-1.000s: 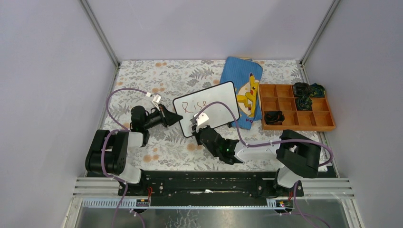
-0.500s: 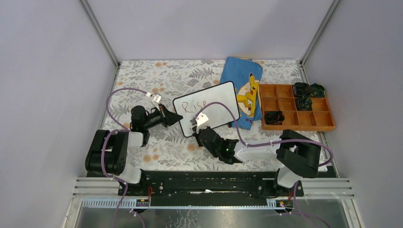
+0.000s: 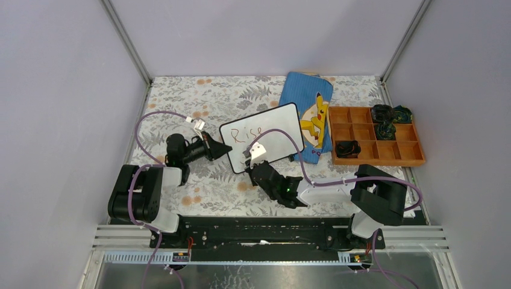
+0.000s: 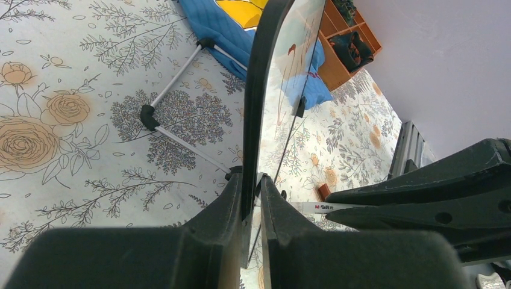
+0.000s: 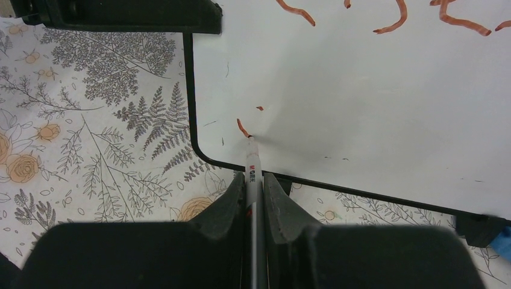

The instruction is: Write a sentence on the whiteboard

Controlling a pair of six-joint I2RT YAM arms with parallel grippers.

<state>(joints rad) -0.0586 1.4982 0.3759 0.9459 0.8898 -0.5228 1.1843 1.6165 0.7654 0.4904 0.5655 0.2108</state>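
Floral table (image 3: 181, 96), whiteboard (image 3: 280, 120); tray (image 3: 385, 163), perhaps cables (image 3: 348, 148)

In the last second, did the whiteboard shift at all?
No. The whiteboard stays put in the overhead view, its right edge overlapping the blue pouch exactly as before.

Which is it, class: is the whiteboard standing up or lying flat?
Standing up. The whiteboard rises edge-on above the tablecloth, with its edge clamped in the left gripper.
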